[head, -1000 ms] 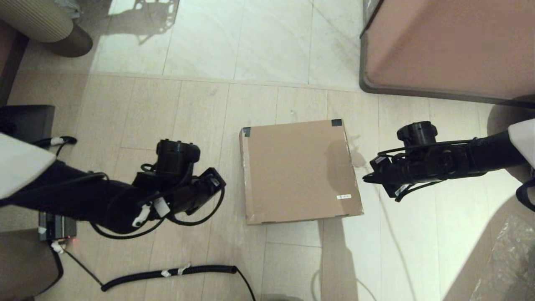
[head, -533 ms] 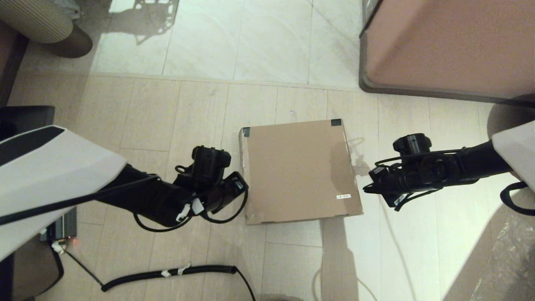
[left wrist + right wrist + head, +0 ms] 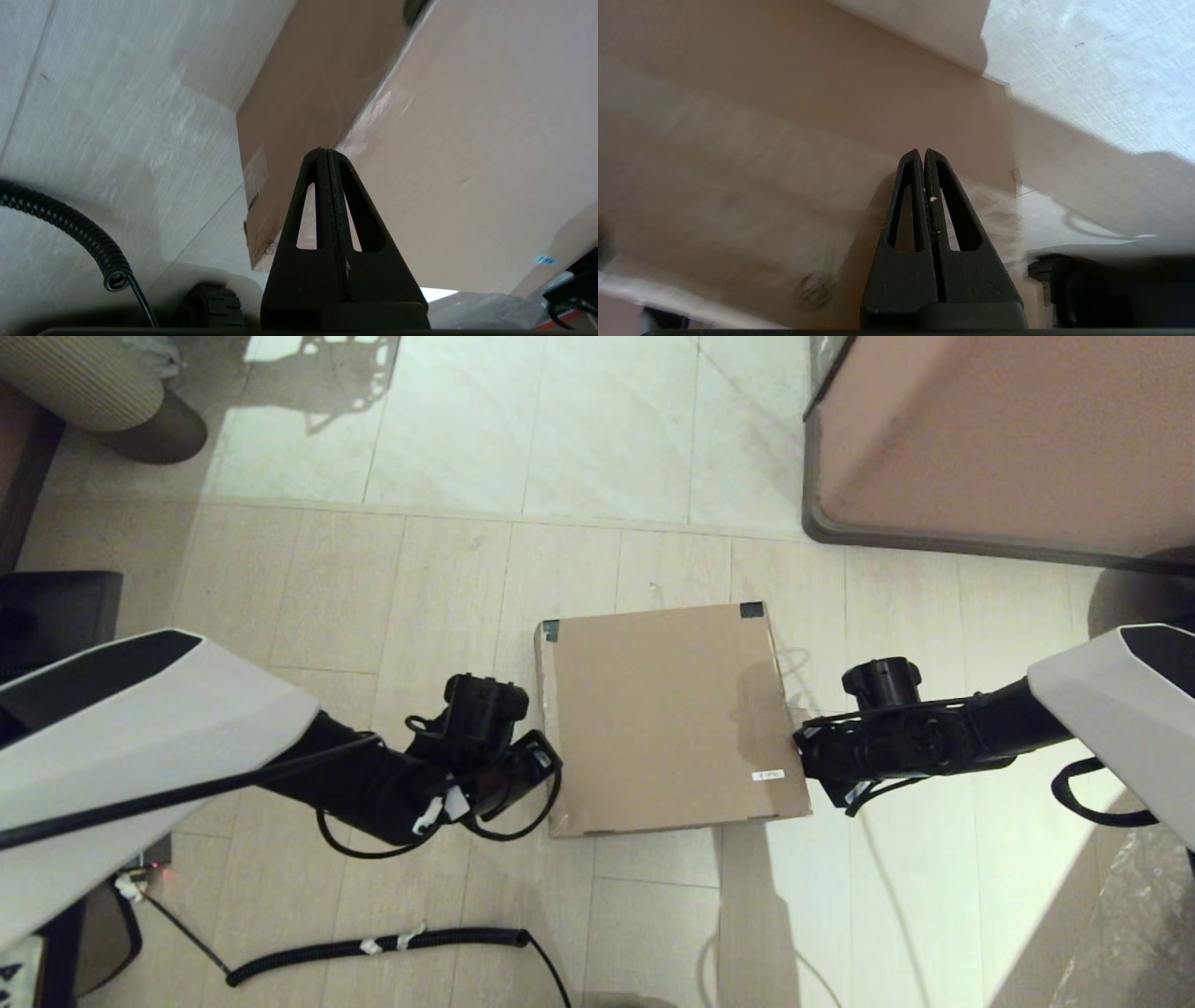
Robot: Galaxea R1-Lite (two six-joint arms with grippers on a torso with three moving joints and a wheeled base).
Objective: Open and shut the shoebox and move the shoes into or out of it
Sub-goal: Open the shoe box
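Note:
The shoebox is a plain brown cardboard box lying on the floor with its lid down, dark tape on its two far corners and a small white label near the right front. My left gripper is shut and sits at the box's left side near the front corner; the left wrist view shows its tips against the lid's edge on the shoebox. My right gripper is shut at the box's right side, its tips close to the cardboard wall of the shoebox. The shoes are hidden.
A large pinkish-brown cabinet stands at the back right. A coiled black cable lies on the floor in front of the left arm. A round ribbed stool base is at the back left.
Both arms have closed in on the box. The left gripper came right and forward to the box's left edge; the right gripper came left to its right edge. The box has not moved.

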